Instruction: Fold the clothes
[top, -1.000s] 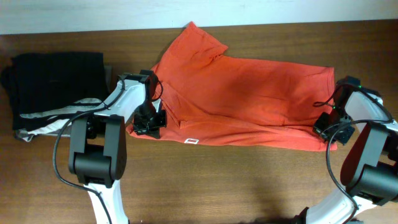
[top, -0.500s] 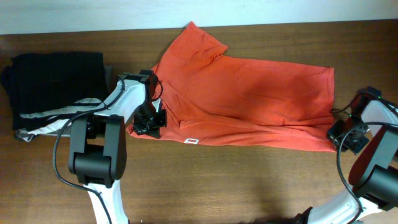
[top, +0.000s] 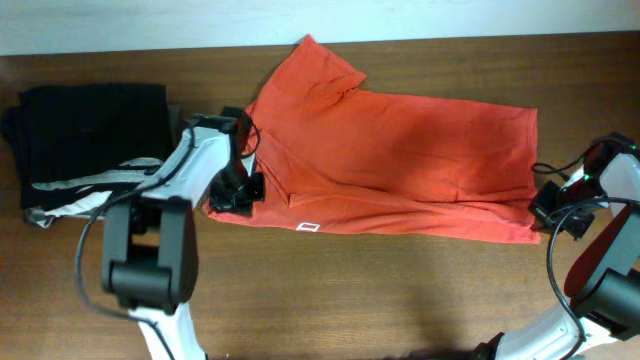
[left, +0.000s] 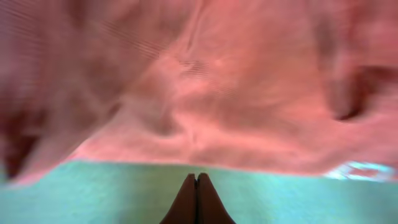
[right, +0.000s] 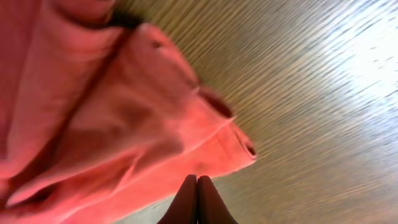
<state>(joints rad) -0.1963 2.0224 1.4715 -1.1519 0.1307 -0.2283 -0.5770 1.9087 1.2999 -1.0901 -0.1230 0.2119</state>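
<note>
T-shirt (top: 400, 150), orange-red, short-sleeved. Lies spread across the middle of the overhead frame on brown wooden table (top: 400, 300), long side running left to right. One sleeve pokes toward the top edge, left of centre. Lower edge rumpled into long creases. Small white label (top: 308, 227) at the lower hem, left of centre.

At the shirt's lower left corner in the overhead frame, left gripper (top: 232, 197), right at the fabric edge; cannot tell contact from above. In the left wrist view, fingers (left: 186, 202) pressed together with nothing between them, tips pointing at the hem across a strip of bare table. Picture blurred.

Toward the right edge of the overhead frame, right gripper (top: 556, 215), just beside the shirt's lower right corner, over bare wood. In the right wrist view, fingers pressed together and empty, tips at the lower edge of the rolled fabric corner; cannot tell whether touching.

At far left of the overhead frame, black folded garments (top: 90, 125), stacked. Grey and white garment (top: 85, 187) showing along the stack's lower edge. Left arm reaches across between that stack and the shirt.
</note>
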